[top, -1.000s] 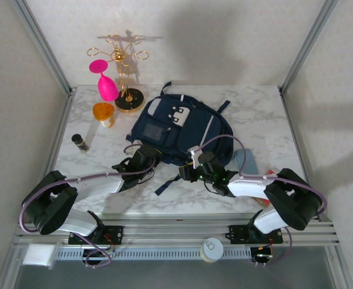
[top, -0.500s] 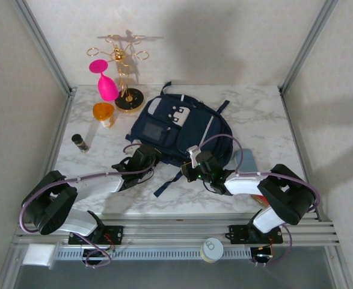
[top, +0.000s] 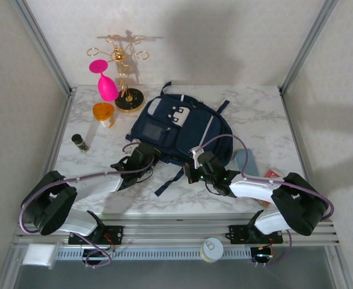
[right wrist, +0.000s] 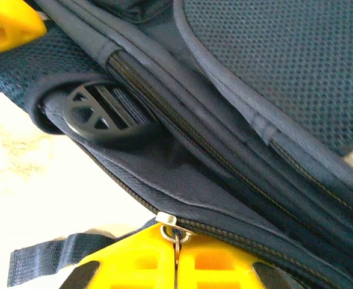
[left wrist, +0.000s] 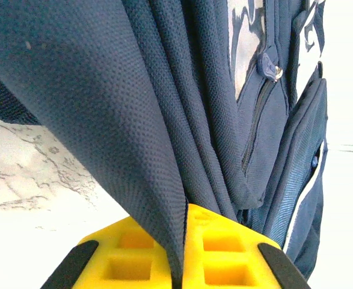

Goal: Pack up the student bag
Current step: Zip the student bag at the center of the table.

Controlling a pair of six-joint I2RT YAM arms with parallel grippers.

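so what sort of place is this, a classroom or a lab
Probably a robot lab test cell, not a classroom: a marble-look table boxed in by aluminium frame posts, with a mounting rail along its near edge.

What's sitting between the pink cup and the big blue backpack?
In the top view, the gold stand's round dark base sits between the pink cup and the backpack.

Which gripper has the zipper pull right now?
The right gripper: its jaws pinch the metal zipper pull on the student bag. The left gripper clamps only a plain fold of its fabric.
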